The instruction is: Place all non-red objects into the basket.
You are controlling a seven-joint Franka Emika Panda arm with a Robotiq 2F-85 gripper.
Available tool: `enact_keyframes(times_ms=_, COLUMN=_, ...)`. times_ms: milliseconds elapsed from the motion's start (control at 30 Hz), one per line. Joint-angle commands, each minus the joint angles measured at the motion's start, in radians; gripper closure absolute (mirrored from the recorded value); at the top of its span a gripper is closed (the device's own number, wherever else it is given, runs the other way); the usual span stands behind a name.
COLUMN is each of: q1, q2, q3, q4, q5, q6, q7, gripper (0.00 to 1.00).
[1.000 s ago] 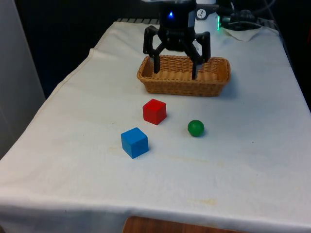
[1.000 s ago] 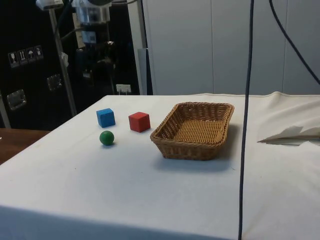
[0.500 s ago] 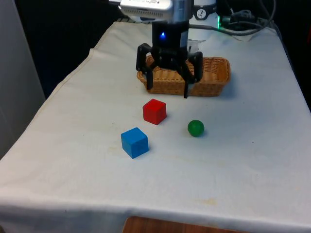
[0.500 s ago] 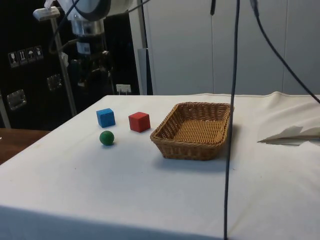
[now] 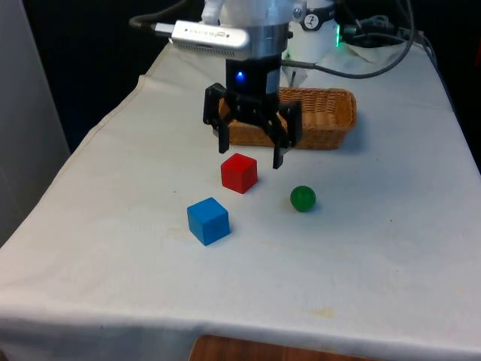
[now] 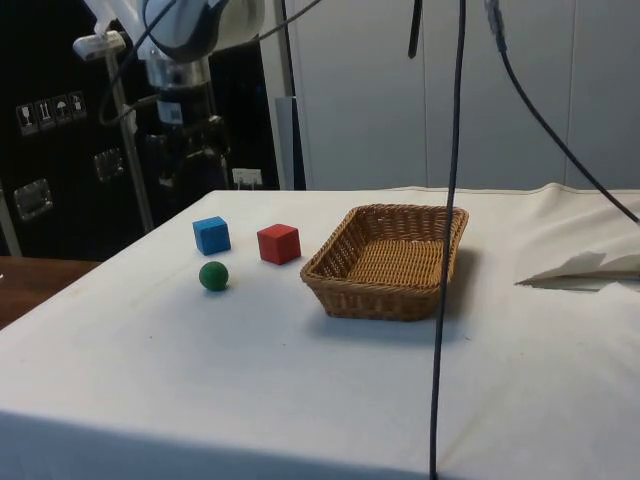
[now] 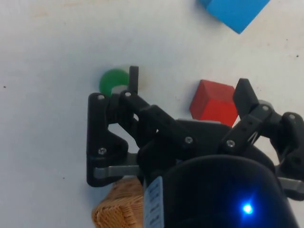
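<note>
Gripper (image 5: 250,156) open (empty), above red cube (image 5: 239,172), near green ball (image 5: 303,198), basket (image 5: 331,129) behind

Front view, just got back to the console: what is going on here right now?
The gripper hangs open above the cloth on the side of the red cube away from the basket, holding nothing. The blue cube and the green ball lie on the table, apart from each other. The basket has nothing in it, so no non-red object has been placed yet.

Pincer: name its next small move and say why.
Probably shift the pincer, open and empty, toward the front view's right and lower over the green ball: it hangs nearly above the red cube, which stays out of the basket.
</note>
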Motion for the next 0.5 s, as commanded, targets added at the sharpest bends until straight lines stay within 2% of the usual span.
enact_keyframes(times_ms=0, q1=-0.004, q2=0.005, q3=0.003, q4=0.000, q5=0.010, q6=0.006, q7=0.005, gripper=0.00)
enact_keyframes(times_ms=200, q1=-0.007, q2=0.031, q3=0.001, q4=0.006, q5=0.033, q6=0.012, q7=0.030, gripper=0.00)
enact_keyframes(times_ms=233, q1=0.000, q2=0.022, q3=-0.004, q4=0.000, q5=0.021, q6=0.005, q7=0.028, gripper=0.00)
enact_keyframes(times_ms=267, q1=-0.008, q2=0.036, q3=0.001, q4=0.009, q5=0.037, q6=0.012, q7=0.030, gripper=0.00)
enact_keyframes(times_ms=467, q1=-0.016, q2=0.087, q3=-0.001, q4=0.057, q5=0.069, q6=0.014, q7=0.028, gripper=0.00)
